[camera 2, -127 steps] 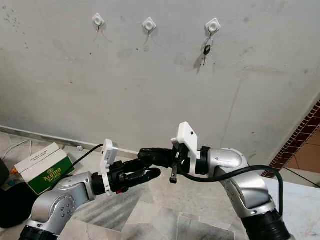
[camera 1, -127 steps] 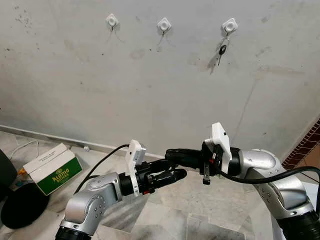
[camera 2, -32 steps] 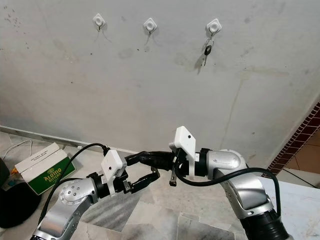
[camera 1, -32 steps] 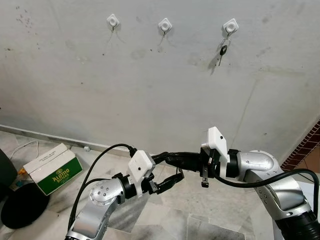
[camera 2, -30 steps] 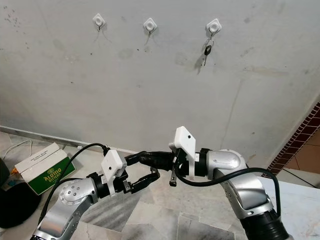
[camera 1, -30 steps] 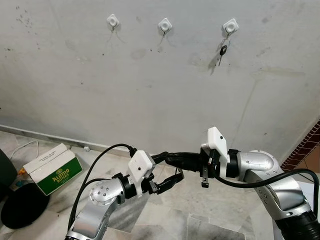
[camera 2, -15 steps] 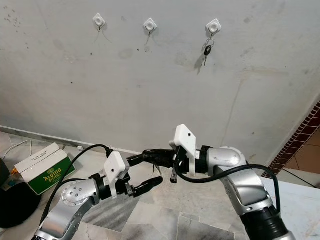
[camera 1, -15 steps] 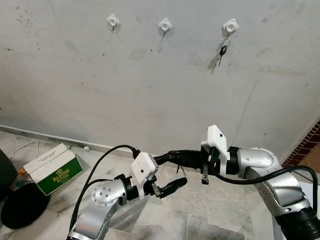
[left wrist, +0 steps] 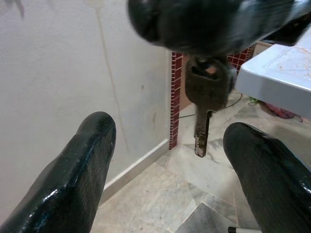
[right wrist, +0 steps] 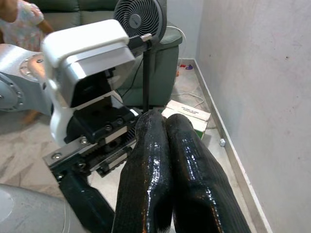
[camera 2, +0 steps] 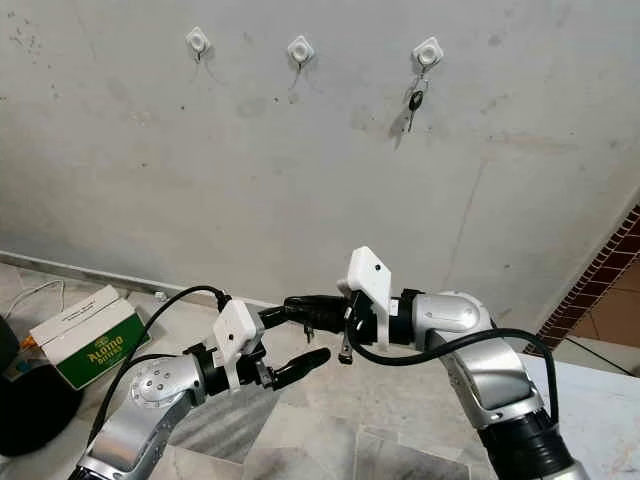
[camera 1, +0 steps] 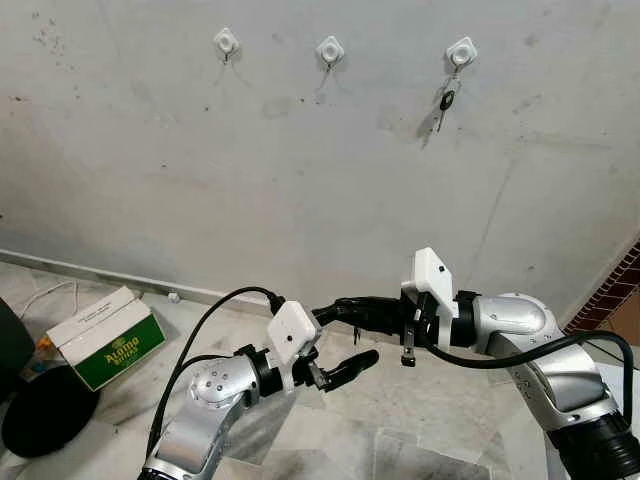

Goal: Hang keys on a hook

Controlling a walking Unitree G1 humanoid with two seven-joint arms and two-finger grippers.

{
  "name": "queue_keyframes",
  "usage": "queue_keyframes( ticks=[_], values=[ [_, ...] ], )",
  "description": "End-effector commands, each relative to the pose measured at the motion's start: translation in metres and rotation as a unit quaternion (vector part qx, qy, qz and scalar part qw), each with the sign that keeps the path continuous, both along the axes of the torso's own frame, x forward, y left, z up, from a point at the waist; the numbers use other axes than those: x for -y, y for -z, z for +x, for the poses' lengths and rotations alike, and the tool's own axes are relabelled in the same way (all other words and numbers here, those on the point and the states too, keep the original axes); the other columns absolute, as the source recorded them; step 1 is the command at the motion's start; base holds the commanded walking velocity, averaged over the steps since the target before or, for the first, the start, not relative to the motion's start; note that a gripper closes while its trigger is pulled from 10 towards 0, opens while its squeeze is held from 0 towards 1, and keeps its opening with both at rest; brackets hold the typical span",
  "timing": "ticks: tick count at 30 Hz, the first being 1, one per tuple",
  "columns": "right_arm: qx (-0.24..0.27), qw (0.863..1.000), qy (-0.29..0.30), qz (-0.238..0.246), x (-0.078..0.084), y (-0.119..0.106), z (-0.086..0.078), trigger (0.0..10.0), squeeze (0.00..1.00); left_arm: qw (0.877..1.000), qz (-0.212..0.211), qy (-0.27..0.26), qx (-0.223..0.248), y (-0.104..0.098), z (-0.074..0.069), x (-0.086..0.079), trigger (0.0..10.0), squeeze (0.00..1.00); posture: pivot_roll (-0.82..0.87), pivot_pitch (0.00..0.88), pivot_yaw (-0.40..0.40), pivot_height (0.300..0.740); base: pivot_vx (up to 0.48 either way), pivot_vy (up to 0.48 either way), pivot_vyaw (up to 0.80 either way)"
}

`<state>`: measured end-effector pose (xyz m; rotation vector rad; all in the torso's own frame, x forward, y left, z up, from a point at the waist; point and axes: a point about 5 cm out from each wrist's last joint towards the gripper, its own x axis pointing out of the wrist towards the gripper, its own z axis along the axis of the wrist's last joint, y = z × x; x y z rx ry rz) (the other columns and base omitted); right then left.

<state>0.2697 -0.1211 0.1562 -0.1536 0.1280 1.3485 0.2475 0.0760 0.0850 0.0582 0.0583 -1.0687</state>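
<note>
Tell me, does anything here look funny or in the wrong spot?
Nothing is broken or spilled. One odd thing: a green and white box sits on the floor by the wall, tilted to it. A key hangs on the right hook, and the right gripper pinches another key between the left gripper's open fingers.

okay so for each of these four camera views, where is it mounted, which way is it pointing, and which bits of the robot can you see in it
Left eye view: on the head, facing the wall hooks; both silver arms show.
Right eye view: same head, same scene.
Left wrist view: on the left wrist, looking between the open left pincer fingers at the key hanging from the right pincer.
Right wrist view: on the right wrist, looking along the shut right pincer at the left arm and fan.
Shared: both eye views show the hung key.
</note>
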Motion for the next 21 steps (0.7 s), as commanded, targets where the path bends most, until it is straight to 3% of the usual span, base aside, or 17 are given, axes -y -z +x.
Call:
queue_keyframes(
  ticks=[1, 10, 21],
  values=[
    [0.011, 1.0, -0.006, 0.008, -0.001, -0.008, 0.0, 10.0, 0.0, 1.0, 0.008, -0.008, 0.007, 0.0, 0.003, -0.003, 10.0, 0.0, -0.03, 0.0, 0.052, 0.74, 0.0, 0.0, 0.0],
    [0.008, 1.0, -0.005, 0.004, 0.003, -0.009, -0.002, 10.0, 0.0, 0.998, -0.005, -0.058, 0.019, 0.0, 0.017, -0.008, 10.0, 0.0, -0.04, 0.0, 0.049, 0.74, 0.0, 0.0, 0.0],
    [0.008, 1.0, -0.001, 0.001, 0.004, -0.01, -0.001, 10.0, 0.0, 0.998, -0.02, -0.058, 0.026, -0.003, 0.024, 0.003, 10.0, 0.0, -0.05, 0.0, 0.045, 0.74, 0.0, 0.0, 0.0]
  ],
)
